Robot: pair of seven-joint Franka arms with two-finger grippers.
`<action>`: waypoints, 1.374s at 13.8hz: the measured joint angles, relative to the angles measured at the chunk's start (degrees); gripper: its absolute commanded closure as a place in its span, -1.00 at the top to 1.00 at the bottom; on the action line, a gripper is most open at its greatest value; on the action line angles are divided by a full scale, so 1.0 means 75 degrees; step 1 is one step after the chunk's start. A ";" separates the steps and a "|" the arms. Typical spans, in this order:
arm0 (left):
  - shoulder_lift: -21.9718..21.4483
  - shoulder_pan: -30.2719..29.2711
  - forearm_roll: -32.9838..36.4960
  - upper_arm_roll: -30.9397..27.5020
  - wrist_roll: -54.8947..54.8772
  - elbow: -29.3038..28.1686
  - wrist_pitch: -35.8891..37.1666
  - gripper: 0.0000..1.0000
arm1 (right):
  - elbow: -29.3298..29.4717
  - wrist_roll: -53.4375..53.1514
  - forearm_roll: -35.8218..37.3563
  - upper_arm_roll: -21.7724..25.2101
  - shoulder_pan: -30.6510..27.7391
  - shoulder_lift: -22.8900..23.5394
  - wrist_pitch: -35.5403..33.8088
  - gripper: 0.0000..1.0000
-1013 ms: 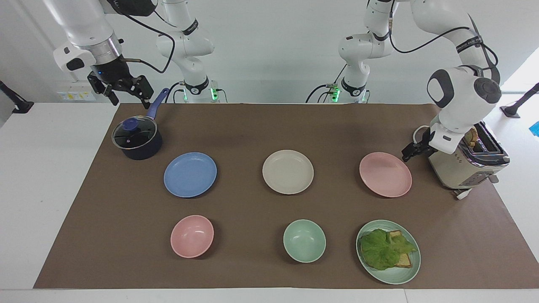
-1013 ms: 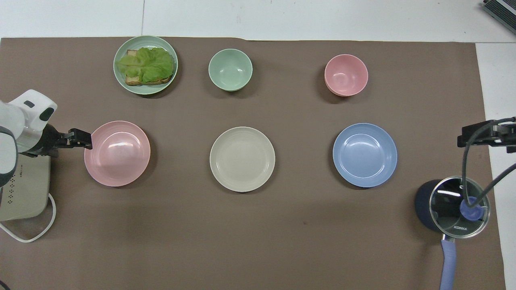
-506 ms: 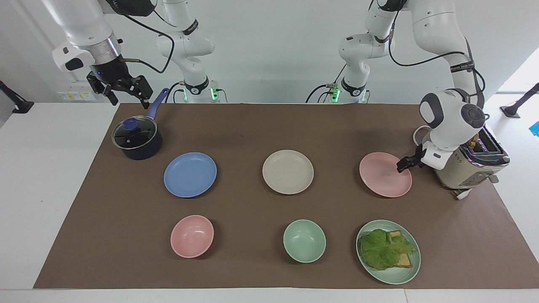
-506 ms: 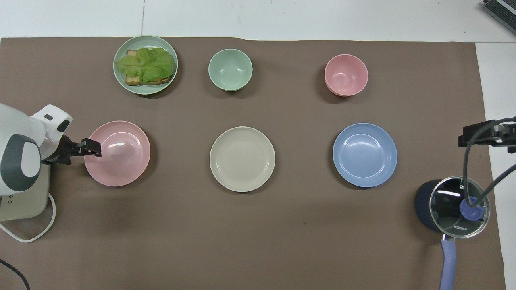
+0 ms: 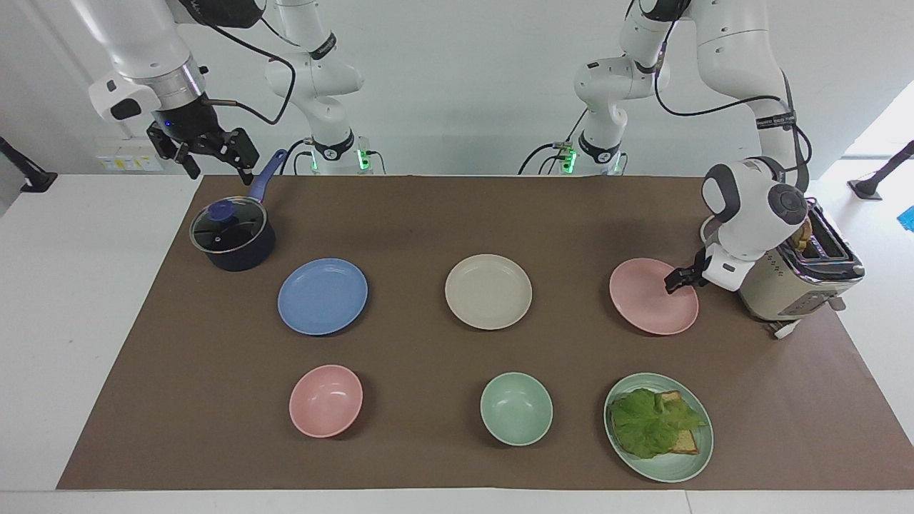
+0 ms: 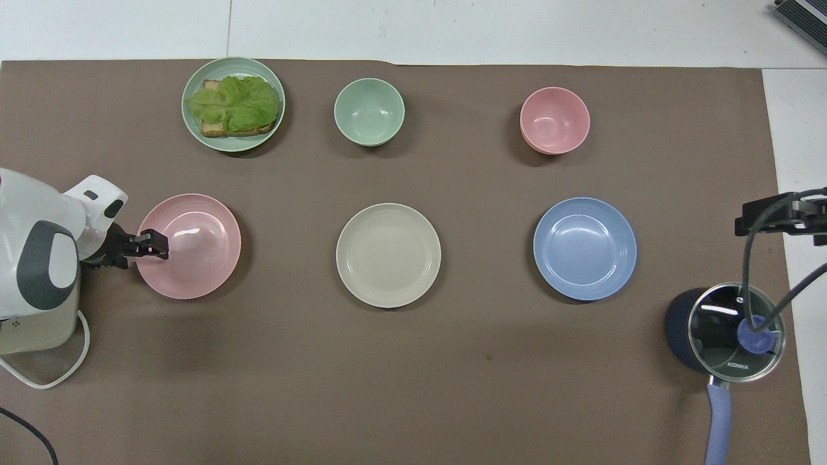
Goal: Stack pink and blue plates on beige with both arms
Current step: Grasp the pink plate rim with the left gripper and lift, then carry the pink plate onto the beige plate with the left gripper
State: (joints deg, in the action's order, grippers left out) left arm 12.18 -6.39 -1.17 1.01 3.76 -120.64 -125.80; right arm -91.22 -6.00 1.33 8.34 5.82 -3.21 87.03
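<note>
Facing view: we are seeing the left gripper (image 5: 673, 281) sitting low at the rim of the pink plate (image 5: 651, 298), on the side toward the toaster (image 5: 792, 285); whether its jaws are gripping the rim we cannot tell. The pink plate is lying flat on the brown mat (image 5: 428, 221) toward the left arm's end of the table. The beige plate (image 5: 488, 291) is resting mid-mat, and the blue plate (image 5: 323, 295) is lying toward the right arm's end, all three in one row and well apart. The right gripper (image 5: 207, 153) is waiting in the air over the saucepan (image 5: 232, 235), its jaws standing wide and holding nothing.
</note>
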 measured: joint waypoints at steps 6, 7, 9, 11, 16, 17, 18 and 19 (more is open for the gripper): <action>-0.0038 0.0002 -0.0004 0.0031 -0.0027 0.0426 0.0671 -1.00 | -0.0017 0.0000 0.0000 0.0004 -0.0001 -0.0007 0.0000 1.00; -0.0057 0.0005 -0.0004 0.0054 -0.0029 0.0618 0.0961 -1.00 | -0.0020 0.0000 0.0000 0.0007 -0.0002 -0.0008 0.0000 1.00; -0.0089 0.0020 -0.0016 0.0110 -0.0029 0.0887 0.1337 -1.00 | -0.0022 0.0000 0.0000 0.0010 -0.0002 -0.0010 0.0000 1.00; -0.0102 0.0091 -0.0069 0.0144 -0.0029 0.1182 0.1783 -1.00 | -0.0024 0.0000 0.0000 0.0011 -0.0002 -0.0011 0.0000 1.00; -0.0220 0.0633 -0.0762 0.0251 0.0014 0.2010 0.2883 -1.00 | -0.0031 0.0000 0.0000 0.0019 -0.0021 -0.0011 0.0000 1.00; -0.0305 0.0676 -0.0935 0.0355 0.0042 0.2061 0.2965 -1.00 | -0.0031 0.0000 0.0000 0.0026 -0.0025 -0.0011 0.0000 1.00; -0.0395 0.0753 -0.1059 0.0442 0.0119 0.2061 0.3003 -1.00 | -0.0033 0.0000 0.0000 0.0029 -0.0025 -0.0011 0.0000 1.00; -0.0452 0.0909 -0.1126 0.0506 0.0301 0.2060 0.3018 -1.00 | -0.0035 0.0000 0.0000 0.0029 -0.0025 -0.0011 0.0000 1.00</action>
State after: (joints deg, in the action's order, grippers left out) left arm 8.79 0.43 -9.62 4.80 6.02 -105.19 -103.16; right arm -91.49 -6.00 1.33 8.56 5.64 -3.29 87.03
